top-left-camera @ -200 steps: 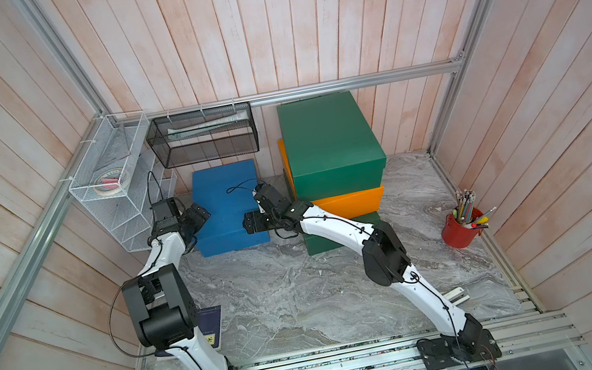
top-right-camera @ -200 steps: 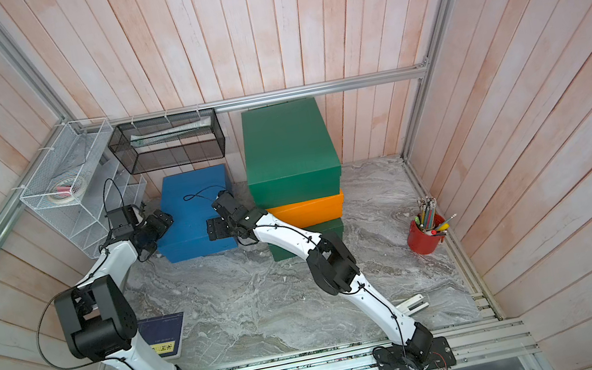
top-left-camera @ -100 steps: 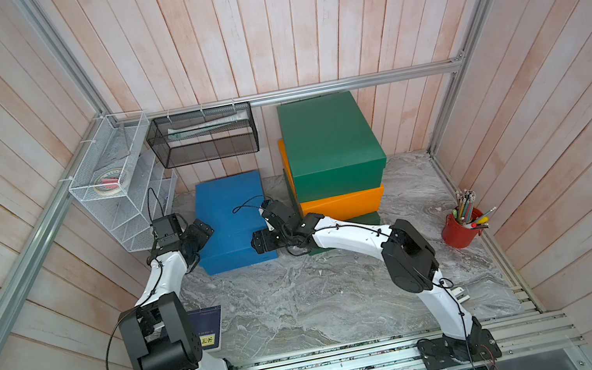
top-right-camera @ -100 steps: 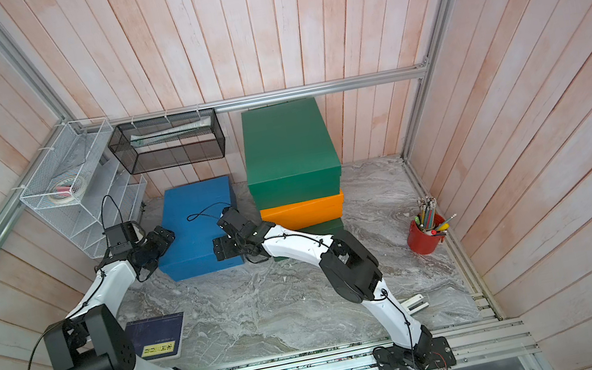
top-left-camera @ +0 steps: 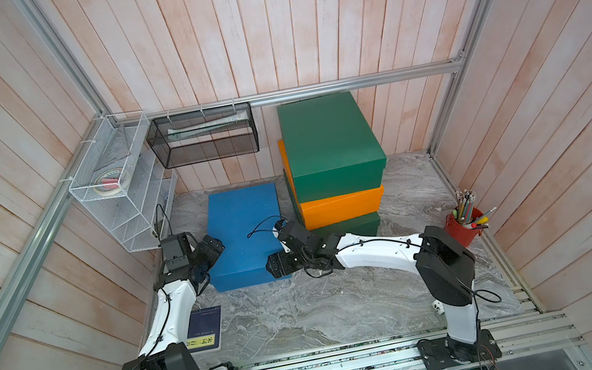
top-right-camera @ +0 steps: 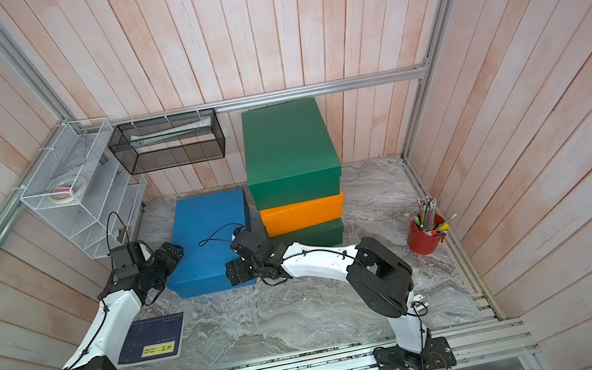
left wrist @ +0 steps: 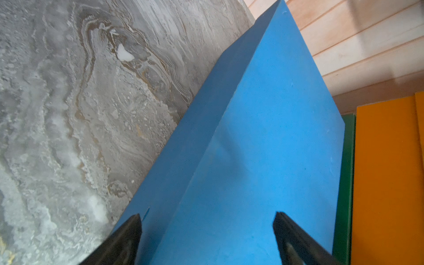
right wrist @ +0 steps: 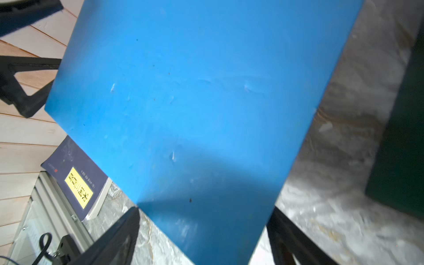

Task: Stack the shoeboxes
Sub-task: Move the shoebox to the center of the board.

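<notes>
Lying flat and lid up on the grey marbled tabletop (top-left-camera: 307, 307) is the blue shoebox (top-left-camera: 242, 228), a plain matte rectangle. Its long axis runs from the front of the tabletop toward the back wall. It sits left of centre, just beside a stack of three more boxes whose long sides run the same way: the lower dark green shoebox (top-left-camera: 359, 226), the orange shoebox (top-left-camera: 341, 209) on it, and the upper dark green shoebox (top-left-camera: 327, 139) on top.

The left end effector (top-left-camera: 213, 248) is at the blue box's left side near the front corner. In its wrist view (left wrist: 206, 216) the jaws stand wide apart, straddling the box's upper edge. The right end effector (top-left-camera: 274, 268) is at the front right corner, jaws equally wide (right wrist: 204, 211) with the corner between them. Neither visibly clamps the box.

A dark book (top-left-camera: 204, 329) lies front left, and a red cup (top-left-camera: 463, 230) of pencils stands far right. A white wire rack (top-left-camera: 121, 184) and a black mesh basket (top-left-camera: 204, 140) hang on the walls.
</notes>
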Robot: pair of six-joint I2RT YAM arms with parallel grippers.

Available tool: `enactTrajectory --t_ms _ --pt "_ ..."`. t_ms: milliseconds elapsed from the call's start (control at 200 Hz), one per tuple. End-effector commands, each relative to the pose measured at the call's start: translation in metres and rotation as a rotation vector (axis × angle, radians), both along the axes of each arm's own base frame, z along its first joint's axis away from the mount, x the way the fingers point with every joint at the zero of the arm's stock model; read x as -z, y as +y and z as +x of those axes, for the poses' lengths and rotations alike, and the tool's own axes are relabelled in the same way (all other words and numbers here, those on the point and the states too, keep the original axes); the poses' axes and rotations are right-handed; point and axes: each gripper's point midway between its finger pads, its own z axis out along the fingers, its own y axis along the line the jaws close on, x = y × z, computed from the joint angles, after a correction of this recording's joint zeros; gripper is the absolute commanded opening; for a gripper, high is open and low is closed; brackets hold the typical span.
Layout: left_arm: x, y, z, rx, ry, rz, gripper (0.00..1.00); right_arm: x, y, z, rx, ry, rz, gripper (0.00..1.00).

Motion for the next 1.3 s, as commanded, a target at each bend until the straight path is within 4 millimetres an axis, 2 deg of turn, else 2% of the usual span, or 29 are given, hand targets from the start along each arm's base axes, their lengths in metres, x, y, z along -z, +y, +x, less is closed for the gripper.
enactTrajectory --t_ms 0,135,210,395,670,945,1295 --pt "0.004 -0.021 -0.021 0.028 0.043 -0.059 0.94 -0.031 0.008 -0.017 -0.039 -0.026 0.095 0.89" --pt "0.001 -0.021 -0.033 0.034 0.046 -0.049 0.94 -0.043 -0.012 -0.018 0.008 -0.063 0.102 0.91" --pt "-0.003 -0.021 -0.037 0.04 0.047 -0.035 0.96 -0.041 -0.022 -0.018 0.025 -0.058 0.102 0.91" --pt "-0.008 -0.015 -0.043 0.047 0.037 -0.025 0.98 -0.027 -0.03 -0.016 0.03 -0.037 0.108 0.91" --pt "0.009 0.0 -0.034 0.043 0.051 -0.047 0.99 -0.004 -0.034 -0.003 0.059 0.004 0.127 0.91" --pt "0.032 0.005 -0.02 0.037 0.07 -0.088 1.0 0.017 -0.022 0.006 0.049 0.051 0.142 0.9" --pt "0.049 -0.013 -0.011 0.079 0.032 -0.215 1.0 0.035 -0.006 0.008 0.041 0.106 0.151 0.91"
